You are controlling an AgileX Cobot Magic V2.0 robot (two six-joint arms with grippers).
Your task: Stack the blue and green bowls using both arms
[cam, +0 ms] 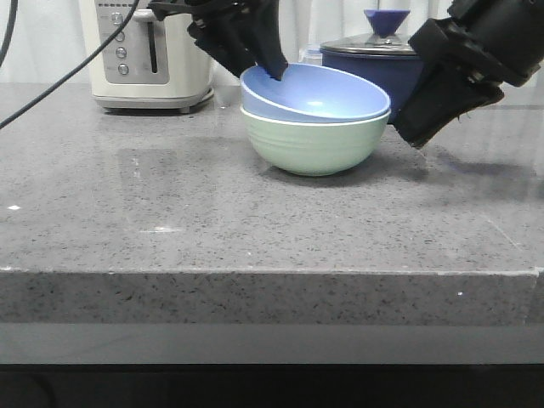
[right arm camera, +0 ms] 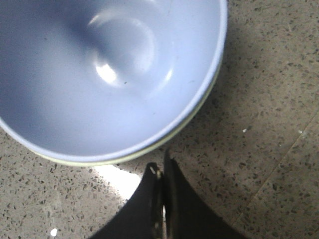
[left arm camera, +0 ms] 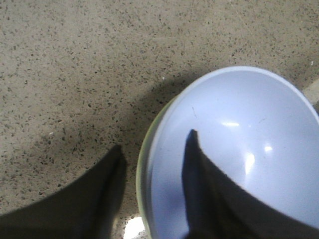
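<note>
The blue bowl [cam: 314, 95] sits nested inside the green bowl [cam: 314, 146] at the middle back of the counter. My left gripper [cam: 268, 68] is open and straddles the stack's left rim: one finger [left arm camera: 197, 169] is inside the blue bowl [left arm camera: 249, 149], and the other is outside over the counter, clear of the green bowl's rim [left arm camera: 141, 169]. My right gripper [cam: 416, 136] is shut and empty, just right of the bowls, not touching them. In the right wrist view my right gripper [right arm camera: 162, 167] is close to the blue bowl [right arm camera: 99, 74] and the green rim [right arm camera: 76, 161].
A white toaster [cam: 153, 51] stands at the back left, with a black cable [cam: 68, 76] hanging in front of it. A dark navy lidded saucepan [cam: 374, 55] stands right behind the bowls. The counter's front edge [cam: 255, 272] runs across the foreground.
</note>
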